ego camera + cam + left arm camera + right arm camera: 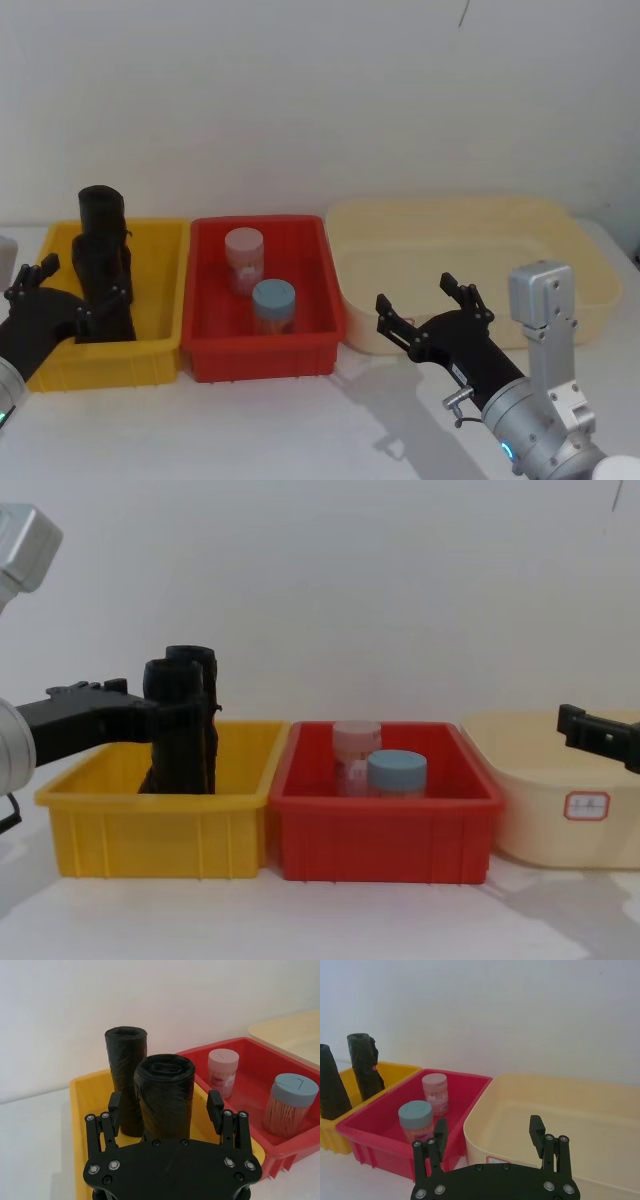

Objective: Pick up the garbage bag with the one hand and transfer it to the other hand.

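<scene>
The garbage bag (165, 1091), a thick wrinkled black roll, stands upright in the yellow bin (110, 365); it is also in the head view (102, 285) and the chest view (172, 735). My left gripper (165, 1104) is open and straddles this roll, one finger on each side with small gaps. In the head view the left gripper (84, 282) reaches in from the left edge. Just behind stands a slimmer black roll (126, 1060). My right gripper (416, 292) hangs open and holds nothing in front of the cream bin (560, 240), far from the bag.
A red bin (265, 355) sits between the yellow and cream bins. It holds a pink-lidded jar (244, 255) and a blue-lidded jar (272, 305). White table lies in front of the bins, and a white wall stands behind.
</scene>
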Controlling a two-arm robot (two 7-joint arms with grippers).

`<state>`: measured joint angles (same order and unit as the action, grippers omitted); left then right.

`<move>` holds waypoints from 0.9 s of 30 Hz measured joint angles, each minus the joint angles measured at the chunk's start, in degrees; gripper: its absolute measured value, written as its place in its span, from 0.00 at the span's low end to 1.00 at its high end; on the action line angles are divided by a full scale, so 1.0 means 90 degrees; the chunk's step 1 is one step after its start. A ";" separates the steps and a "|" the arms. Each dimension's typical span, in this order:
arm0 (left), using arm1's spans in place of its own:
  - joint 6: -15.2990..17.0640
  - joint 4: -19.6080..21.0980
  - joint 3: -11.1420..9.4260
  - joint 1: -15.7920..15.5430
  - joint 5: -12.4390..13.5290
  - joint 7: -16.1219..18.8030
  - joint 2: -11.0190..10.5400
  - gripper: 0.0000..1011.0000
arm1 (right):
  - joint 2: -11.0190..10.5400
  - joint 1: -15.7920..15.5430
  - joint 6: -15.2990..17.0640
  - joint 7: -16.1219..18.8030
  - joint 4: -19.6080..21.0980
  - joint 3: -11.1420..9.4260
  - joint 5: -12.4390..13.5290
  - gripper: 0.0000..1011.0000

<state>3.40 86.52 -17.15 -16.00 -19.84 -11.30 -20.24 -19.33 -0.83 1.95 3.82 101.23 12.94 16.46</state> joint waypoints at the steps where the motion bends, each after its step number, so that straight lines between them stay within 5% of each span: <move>1: -0.0006 -0.0027 0.0000 -0.0014 0.0001 -0.0013 0.0009 0.99 | 0.0000 0.0000 0.0000 0.0000 0.0000 0.0000 0.0000 0.99; 12: -0.0132 -0.0447 0.0011 -0.0223 0.0035 -0.0158 0.0123 0.97 | 0.0000 -0.0001 0.0000 0.0000 0.0000 0.0000 0.0000 0.99; 27: -0.0258 -0.0942 -0.0023 -0.0555 0.0067 -0.0526 0.0246 0.56 | 0.0000 -0.0001 0.0000 0.0000 0.0000 0.0000 0.0000 0.99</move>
<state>1.09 78.04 -17.35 -21.00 -19.23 -16.03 -18.02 -19.33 -0.84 1.95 3.82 101.23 12.94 16.46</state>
